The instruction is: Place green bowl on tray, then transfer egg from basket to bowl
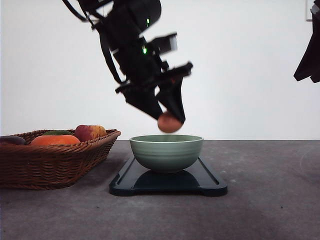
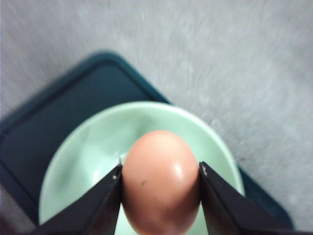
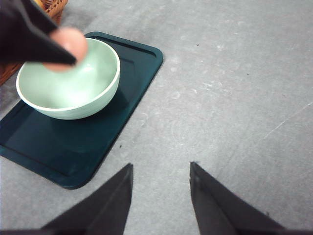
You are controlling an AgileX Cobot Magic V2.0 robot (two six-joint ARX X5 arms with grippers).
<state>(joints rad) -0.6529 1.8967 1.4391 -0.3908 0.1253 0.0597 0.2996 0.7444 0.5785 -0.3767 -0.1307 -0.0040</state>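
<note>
1 egg [image 2: 160, 183], 1 green bowl [image 1: 166, 152], 1 tray [image 1: 210, 182]

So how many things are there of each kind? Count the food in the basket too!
Eggs: 1, the egg held in the left pincer
Bowls: 1, the green bowl
Trays: 1, the tray
Baskets: 1, the basket
Food pieces showing in the basket: 4, namely the apple, an orange fruit, a green piece, a dark piece
Total: 8
</note>
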